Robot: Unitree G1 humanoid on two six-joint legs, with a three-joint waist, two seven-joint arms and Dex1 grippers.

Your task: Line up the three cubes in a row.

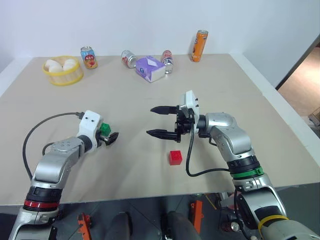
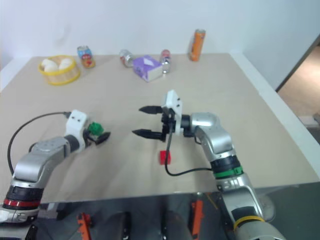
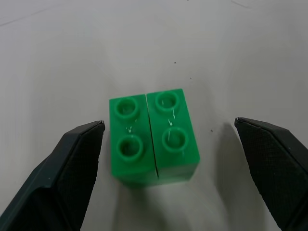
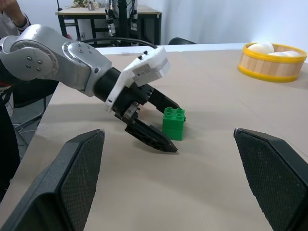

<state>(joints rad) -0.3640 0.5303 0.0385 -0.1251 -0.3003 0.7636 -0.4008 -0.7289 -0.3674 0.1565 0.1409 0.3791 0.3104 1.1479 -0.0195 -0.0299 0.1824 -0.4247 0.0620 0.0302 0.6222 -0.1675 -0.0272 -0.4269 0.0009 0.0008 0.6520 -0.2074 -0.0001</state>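
The green cube [image 3: 153, 137] is being straddled, untouched, by the spread left claw [image 1: 111, 136] on the table [image 1: 125, 95]. The right claw [image 1: 159, 121] is being held spread above the red cube [image 1: 175, 157].

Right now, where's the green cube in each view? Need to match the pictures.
Left eye view: green cube at left of centre, between the left gripper's fingers.
Right eye view: same spot, shifted slightly left.
Left wrist view: centre, studs up, between the open fingers, untouched.
Right wrist view: centre, on the table between the left gripper's fingers.
Shared landmark: the left gripper straddling it.
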